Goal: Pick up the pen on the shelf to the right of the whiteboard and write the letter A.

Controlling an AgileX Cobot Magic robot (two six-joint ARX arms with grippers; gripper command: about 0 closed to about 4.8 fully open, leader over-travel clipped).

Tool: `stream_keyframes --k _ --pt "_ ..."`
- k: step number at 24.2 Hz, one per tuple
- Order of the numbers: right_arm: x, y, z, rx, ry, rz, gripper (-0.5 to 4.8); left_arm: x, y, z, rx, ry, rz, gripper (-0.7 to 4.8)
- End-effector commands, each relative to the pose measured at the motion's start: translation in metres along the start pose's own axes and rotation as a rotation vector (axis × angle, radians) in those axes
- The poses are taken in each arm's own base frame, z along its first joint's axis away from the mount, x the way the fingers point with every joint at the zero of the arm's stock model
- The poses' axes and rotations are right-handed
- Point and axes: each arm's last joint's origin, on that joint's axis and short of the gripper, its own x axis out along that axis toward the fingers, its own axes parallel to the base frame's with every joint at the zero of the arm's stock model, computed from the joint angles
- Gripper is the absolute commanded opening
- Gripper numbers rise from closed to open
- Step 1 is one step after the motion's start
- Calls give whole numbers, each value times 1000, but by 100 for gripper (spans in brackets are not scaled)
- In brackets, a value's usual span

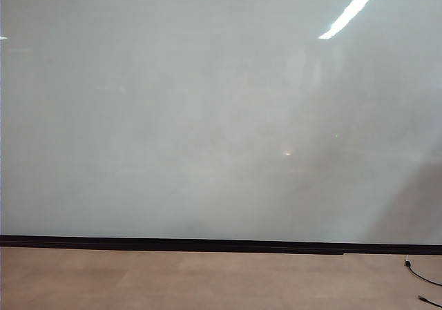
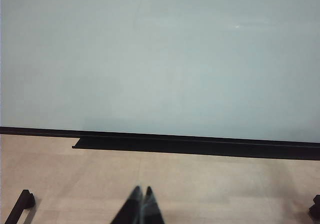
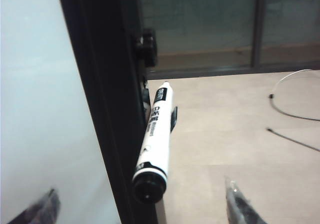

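- Closing in on pen (image 3: pixel 156 134): lies on shelf along black frame (image 3: pixel 105 99) at whiteboard (image 3: pixel 35 99) right edge, dark end toward camera.
- R hand (image 3: pixel 142 206) spread wide, fingers either side of pen, not touching.
- Centre pen between fingers, squeeze mid-barrel, avoid frame.
- L hand (image 2: pixel 141 204) pressed together, low before board, idle.
- Board blank; no A yet.

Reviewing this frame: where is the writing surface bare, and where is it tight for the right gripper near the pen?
The whiteboard is bare throughout, from its black bottom strip up; no letter on it yet. The left gripper, shut, is low over tan floor. It is tight at the board's black side frame, where the pen sits between the right gripper's open fingers. Cables lie on the floor beyond.
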Motion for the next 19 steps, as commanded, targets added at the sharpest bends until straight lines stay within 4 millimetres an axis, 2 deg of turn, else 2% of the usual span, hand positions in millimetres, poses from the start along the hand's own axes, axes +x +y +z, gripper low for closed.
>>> stream_keyframes --k 1,13,19 --pt "10 -3 0 23 -14 34 427 0 0 1 4 -8 0 -5" --pt "30 -9 -2 24 -32 5 417 0 0 1 4 -8 0 -4" --pt "38 -6 -1 17 -41 19 417 0 0 1 4 -8 0 -4"
